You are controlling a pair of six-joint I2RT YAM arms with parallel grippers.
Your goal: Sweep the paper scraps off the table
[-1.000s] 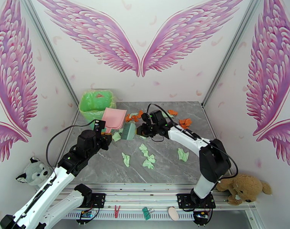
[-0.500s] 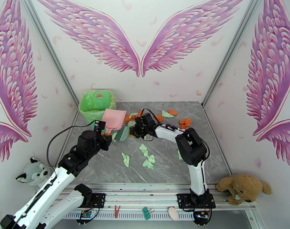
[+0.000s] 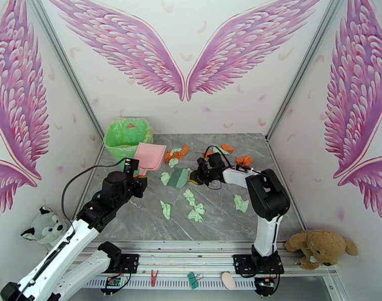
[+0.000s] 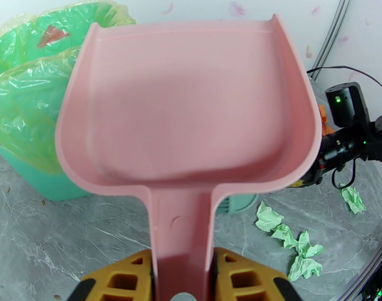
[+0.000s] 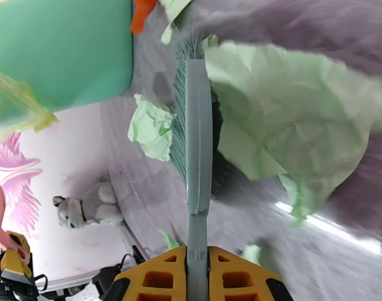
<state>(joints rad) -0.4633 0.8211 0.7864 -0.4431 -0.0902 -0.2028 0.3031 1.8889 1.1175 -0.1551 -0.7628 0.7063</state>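
We see the paper scraps [image 3: 195,213] scattered over the middle and far part of the table [image 3: 140,221]. An orange-and-green heap lies just beside the pink dustpan [image 3: 150,155], more orange pieces sit toward the far right, and pale green ones lie in the middle. Crumpled as they are, most point nowhere in particular, though one green strip [image 3: 165,209] lies with its long axis running near to far. The left gripper [image 3: 138,172] is clamped on the dustpan's handle, and the pan's mouth faces the far wall with the green bin [image 3: 125,135] just to its left. The right gripper [image 3: 195,177] pinches the handle of the green brush [image 3: 179,177], whose long axis runs left to right with its head toward the dustpan. Against half a second ago, the brush and right gripper have drawn back to the right, away from the pan, and a green scrap now lies between them. The left arm and dustpan have not moved.
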